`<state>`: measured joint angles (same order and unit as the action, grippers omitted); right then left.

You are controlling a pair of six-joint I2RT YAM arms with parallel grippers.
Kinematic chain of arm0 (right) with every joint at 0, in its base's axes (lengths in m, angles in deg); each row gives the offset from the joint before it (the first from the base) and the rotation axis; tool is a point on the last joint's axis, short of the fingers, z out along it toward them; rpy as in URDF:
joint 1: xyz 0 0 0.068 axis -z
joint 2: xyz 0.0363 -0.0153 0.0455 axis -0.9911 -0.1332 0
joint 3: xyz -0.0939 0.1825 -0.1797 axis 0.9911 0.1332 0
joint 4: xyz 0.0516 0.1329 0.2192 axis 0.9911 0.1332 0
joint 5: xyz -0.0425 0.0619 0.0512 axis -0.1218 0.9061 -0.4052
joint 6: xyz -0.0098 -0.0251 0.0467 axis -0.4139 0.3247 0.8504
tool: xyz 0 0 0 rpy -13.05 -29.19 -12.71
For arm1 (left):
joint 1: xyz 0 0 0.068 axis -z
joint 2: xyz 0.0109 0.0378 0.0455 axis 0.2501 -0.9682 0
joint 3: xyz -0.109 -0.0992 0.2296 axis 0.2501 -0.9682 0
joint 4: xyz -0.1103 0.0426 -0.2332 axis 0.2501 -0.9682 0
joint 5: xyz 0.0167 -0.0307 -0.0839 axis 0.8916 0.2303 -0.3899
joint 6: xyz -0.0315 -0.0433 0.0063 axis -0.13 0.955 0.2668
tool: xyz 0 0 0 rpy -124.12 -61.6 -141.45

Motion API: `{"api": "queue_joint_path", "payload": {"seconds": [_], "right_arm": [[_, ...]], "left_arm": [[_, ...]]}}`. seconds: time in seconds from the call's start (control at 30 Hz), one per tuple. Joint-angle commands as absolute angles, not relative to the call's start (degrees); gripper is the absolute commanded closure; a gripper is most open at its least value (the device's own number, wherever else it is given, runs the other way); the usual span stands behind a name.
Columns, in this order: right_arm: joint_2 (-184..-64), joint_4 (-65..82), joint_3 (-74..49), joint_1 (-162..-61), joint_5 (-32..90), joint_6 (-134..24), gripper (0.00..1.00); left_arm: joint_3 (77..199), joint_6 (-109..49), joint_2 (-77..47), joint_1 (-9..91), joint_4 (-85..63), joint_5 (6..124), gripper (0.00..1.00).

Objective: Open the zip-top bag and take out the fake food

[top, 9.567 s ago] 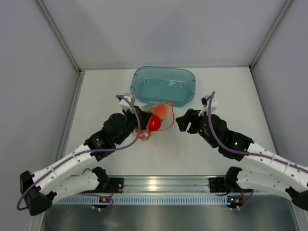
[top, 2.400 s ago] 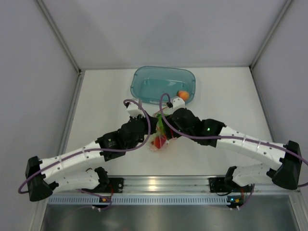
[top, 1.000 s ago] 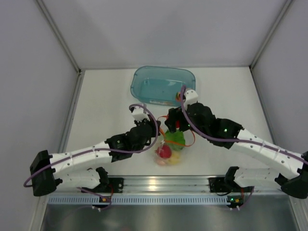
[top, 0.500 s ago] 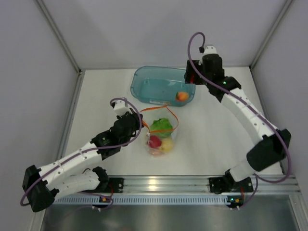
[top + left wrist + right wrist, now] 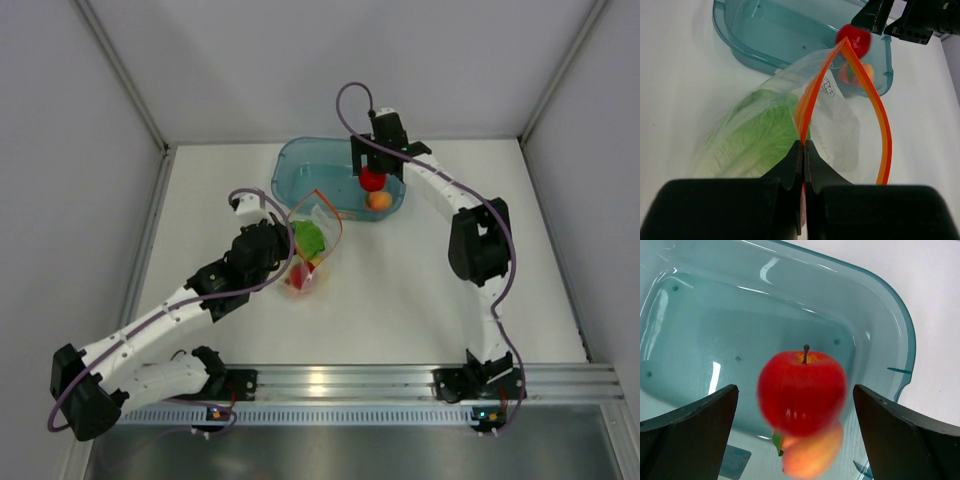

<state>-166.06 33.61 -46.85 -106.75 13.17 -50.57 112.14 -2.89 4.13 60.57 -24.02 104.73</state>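
Observation:
The clear zip-top bag [image 5: 312, 245] lies left of centre, its orange-red zip mouth [image 5: 881, 131] gaping open. My left gripper [image 5: 289, 253] [image 5: 804, 144] is shut on the zip strip at one end of the mouth. Green lettuce [image 5: 308, 237] [image 5: 760, 132] fills the bag, with a red piece [image 5: 296, 280] and a yellow piece [image 5: 316, 264] below it. My right gripper [image 5: 372, 170] [image 5: 795, 390] hangs open above the teal bin [image 5: 305, 172]. A red apple [image 5: 802, 389] [image 5: 372, 180] is blurred between the wide-apart fingers, touching neither. A pink-orange peach [image 5: 812, 455] [image 5: 378, 200] lies in the bin beneath.
The teal bin [image 5: 885, 310] [image 5: 750, 35] stands at the back centre, just beyond the bag's mouth. White enclosure walls rise on three sides. The right arm [image 5: 480, 240] arches along the right half of the table.
My right gripper has moved from the bin's back right corner to above its right part, now with the red apple between its open fingers. The bag and my left gripper have shifted left and back.

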Motion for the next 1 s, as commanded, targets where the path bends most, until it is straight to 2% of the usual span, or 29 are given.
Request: {"api": "queue_joint_path", "payload": {"seconds": [0.0,0.17,0.27,0.3,0.37,0.4,0.43,0.5,0.7,0.8,0.97], "right_arm": [[-162.97,32.52,-51.88,-108.36,10.45,-51.86,0.0],[-156.38,33.93,-50.29,-108.27,11.32,-52.47,0.0],[-151.12,37.7,-48.46,-108.19,18.6,-50.29,0.01],[-146.84,37.71,-44.53,-108.27,24.8,-49.06,0.09],[-141.55,34.83,-38.11,-108.62,30.9,-44.86,0.17],[-136.21,33.51,-31.38,-109.84,33.11,-43.35,0.26],[-133.55,32.19,-28.18,-110.9,33.56,-42.46,0.27],[-127.23,29.81,-20.98,-116.23,30.26,-40.53,0.29],[-120.17,25.41,-11.63,-131.44,22.33,-37.0,0.35],[-120.34,27.51,-11.01,-136.21,16.46,-37.27,0.36],[-120.95,25.59,-5.92,-137.89,13.36,-34.73,0.4]], "left_arm": [[115.04,-4.05,3.13,59.4,-23.05,102.43,1.0],[115.39,-3.18,2.24,59.04,-22.0,99.79,1.0],[116.09,-2.91,2.06,59.04,-22.0,98.65,1.0],[116.0,-2.65,2.33,59.04,-22.0,98.65,1.0],[115.65,-1.6,2.85,59.04,-22.0,98.56,1.0],[115.57,-1.24,3.38,59.04,-22.0,98.73,1.0],[115.48,-0.98,3.47,59.04,-22.0,98.56,1.0],[115.65,-0.45,3.56,59.04,-22.0,98.12,1.0],[115.74,4.29,3.83,59.13,-22.0,97.34,1.0],[116.18,4.12,3.39,59.13,-22.0,95.58,1.0],[114.95,4.82,4.53,59.22,-21.39,93.38,1.0]]}}
